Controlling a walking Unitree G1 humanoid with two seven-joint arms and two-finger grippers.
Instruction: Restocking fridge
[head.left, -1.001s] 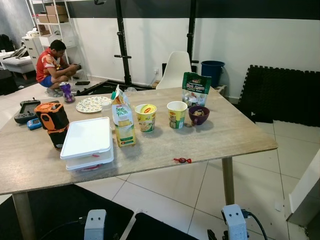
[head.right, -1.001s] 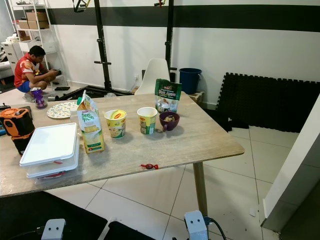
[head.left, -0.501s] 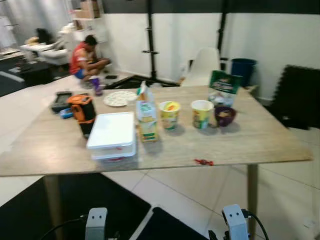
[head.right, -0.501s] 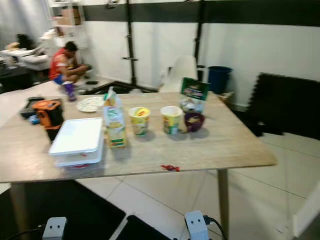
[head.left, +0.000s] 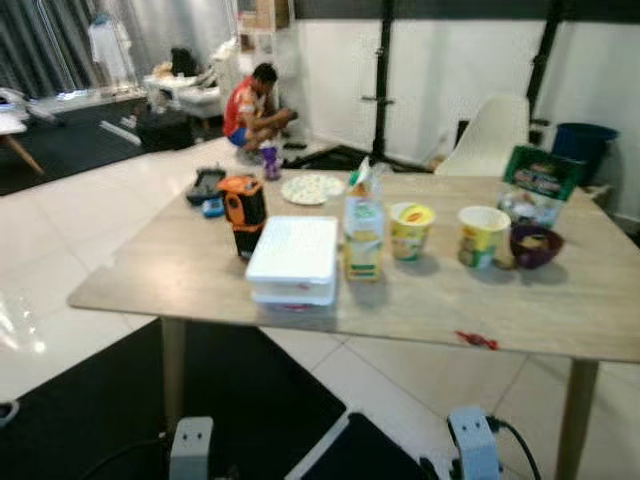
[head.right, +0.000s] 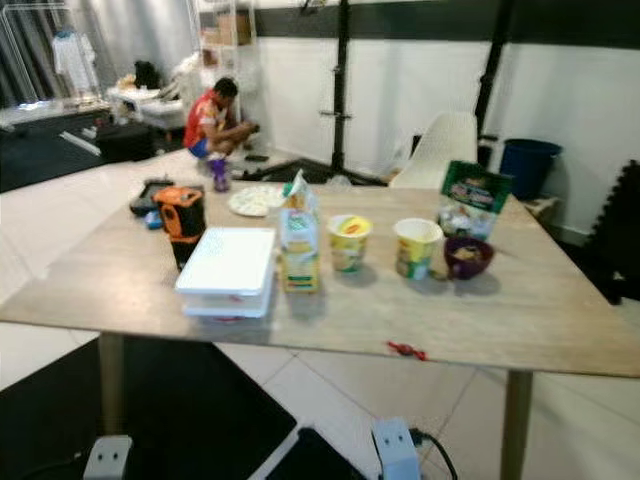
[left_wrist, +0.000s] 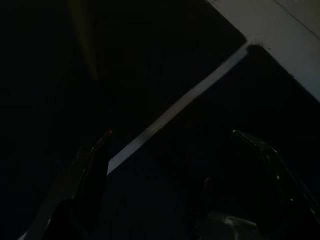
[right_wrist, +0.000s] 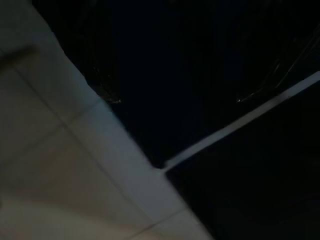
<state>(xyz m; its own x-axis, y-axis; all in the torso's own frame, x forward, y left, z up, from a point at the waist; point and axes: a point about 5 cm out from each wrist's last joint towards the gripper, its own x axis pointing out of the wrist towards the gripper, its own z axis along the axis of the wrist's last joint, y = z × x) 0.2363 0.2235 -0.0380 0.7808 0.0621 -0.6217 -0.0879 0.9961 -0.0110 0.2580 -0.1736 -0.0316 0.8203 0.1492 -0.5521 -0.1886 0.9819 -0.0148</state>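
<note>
A wooden table (head.left: 180, 270) stands in front of me with the groceries on it. A white lidded container (head.left: 293, 258) sits near the front. Beside it stands a juice carton (head.left: 364, 228), then a yellow cup (head.left: 411, 229), a second cup (head.left: 483, 234) and a purple bowl (head.left: 535, 245). A green bag (head.left: 540, 180) stands behind the bowl. A small red wrapped sweet (head.left: 477, 340) lies near the front edge. Both arms hang low, below the table's near edge. My left gripper (left_wrist: 172, 140) and right gripper (right_wrist: 175, 97) are open over the floor, holding nothing.
An orange and black device (head.left: 243, 208), a patterned plate (head.left: 311, 188), a purple bottle (head.left: 269, 160) and a dark controller (head.left: 205, 185) lie at the table's far left. A person (head.left: 252, 105) crouches beyond. A white chair (head.left: 490, 135) and blue bin (head.left: 580, 150) stand behind. A black mat (head.left: 100, 410) lies underfoot.
The camera has turned left, so the whole scene has shifted right in the picture and more open floor shows on the left. Nothing on the table has moved.
</note>
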